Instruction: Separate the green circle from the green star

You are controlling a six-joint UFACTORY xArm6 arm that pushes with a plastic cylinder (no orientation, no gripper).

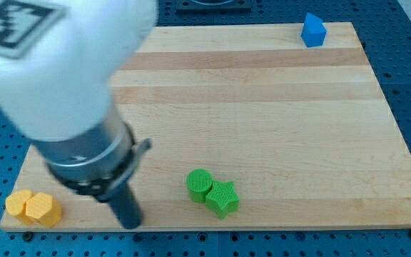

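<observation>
The green circle point(200, 185) sits near the bottom edge of the wooden board point(262, 107), a little left of centre. The green star point(222, 198) touches it on its lower right. My tip point(131, 223) rests on the board near the bottom edge, left of the green circle and apart from it by about a block's width and a half. The large white and grey arm body fills the view's upper left and hides that part of the board.
Two yellow blocks, a heart-like one point(18, 205) and a hexagon point(43, 210), touch each other at the bottom left corner, left of my tip. A blue block point(313, 31) stands at the top right edge.
</observation>
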